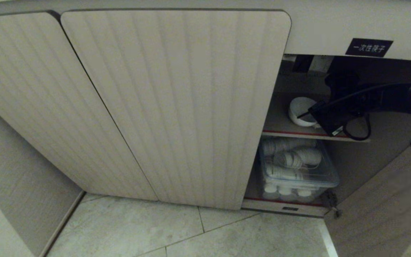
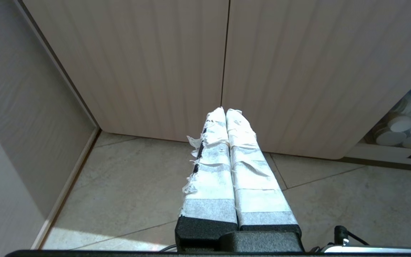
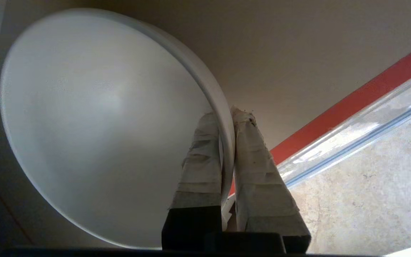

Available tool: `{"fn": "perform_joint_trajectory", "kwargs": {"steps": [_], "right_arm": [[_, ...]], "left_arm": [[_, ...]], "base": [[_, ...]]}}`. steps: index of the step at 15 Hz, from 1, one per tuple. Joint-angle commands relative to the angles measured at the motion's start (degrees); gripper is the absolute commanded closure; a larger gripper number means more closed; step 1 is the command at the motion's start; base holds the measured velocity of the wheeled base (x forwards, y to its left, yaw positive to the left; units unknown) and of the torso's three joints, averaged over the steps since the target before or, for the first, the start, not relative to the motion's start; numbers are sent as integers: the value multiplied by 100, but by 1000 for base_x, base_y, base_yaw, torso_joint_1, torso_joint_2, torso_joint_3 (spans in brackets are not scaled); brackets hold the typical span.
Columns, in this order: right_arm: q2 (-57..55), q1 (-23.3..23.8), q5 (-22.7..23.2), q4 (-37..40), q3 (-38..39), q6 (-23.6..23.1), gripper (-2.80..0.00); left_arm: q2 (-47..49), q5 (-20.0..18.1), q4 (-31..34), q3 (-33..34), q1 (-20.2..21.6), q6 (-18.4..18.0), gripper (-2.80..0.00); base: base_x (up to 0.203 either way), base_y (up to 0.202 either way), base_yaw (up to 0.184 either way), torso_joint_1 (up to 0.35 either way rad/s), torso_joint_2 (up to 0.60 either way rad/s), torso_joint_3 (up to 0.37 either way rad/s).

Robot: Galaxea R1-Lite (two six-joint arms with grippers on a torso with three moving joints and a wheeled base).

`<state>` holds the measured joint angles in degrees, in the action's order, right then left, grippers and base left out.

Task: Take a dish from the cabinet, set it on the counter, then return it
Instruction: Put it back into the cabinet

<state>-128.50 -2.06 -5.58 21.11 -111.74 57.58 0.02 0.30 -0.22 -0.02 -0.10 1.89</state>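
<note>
The cabinet (image 1: 177, 107) fills most of the head view: two pale ribbed doors with rounded corners stand closed on the left, and the compartment on the right is open, with its door (image 1: 387, 200) swung out toward the lower right. A small black label (image 1: 369, 47) with white characters sits on the rail above the opening. Below the doors lies a pale tiled floor (image 1: 191, 232) (one grout line runs diagonally across it).

Inside the open compartment a red-edged shelf (image 1: 298, 132) divides upper from lower. On the bottom stands a clear plastic box (image 1: 298, 171) holding stacks of small white round items.

The right arm reaches in from the right at the height of the upper shelf. The right hand (image 3: 227, 117) is closed on the dish (image 1: 300, 110), a white round bowl: in the right wrist view one taped finger lies inside the rim and the other outside, pinching the wall between them. The dish is inside the cabinet, over the upper shelf and tilted so that its opening faces partly outward; whether its foot touches the shelf cannot be told.

The left hand (image 2: 226, 111) hangs low before the closed doors, above the floor, its two taped fingers pressed together and holding nothing.
</note>
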Motion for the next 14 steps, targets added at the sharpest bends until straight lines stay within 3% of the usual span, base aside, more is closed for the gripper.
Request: {"fn": "perform_joint_trajectory", "kwargs": {"steps": [1,14], "right_arm": [[-43,4,-4,7,-23,34,0],[97,11,207,-4,-33,-264,0]], "left_arm": [[-2,5,-4,2,1,4,0],[-2,5,-4,2,1,4,0]], "base": [[0,0,0,0,0,0],[0,0,0,0,0,0]]}}
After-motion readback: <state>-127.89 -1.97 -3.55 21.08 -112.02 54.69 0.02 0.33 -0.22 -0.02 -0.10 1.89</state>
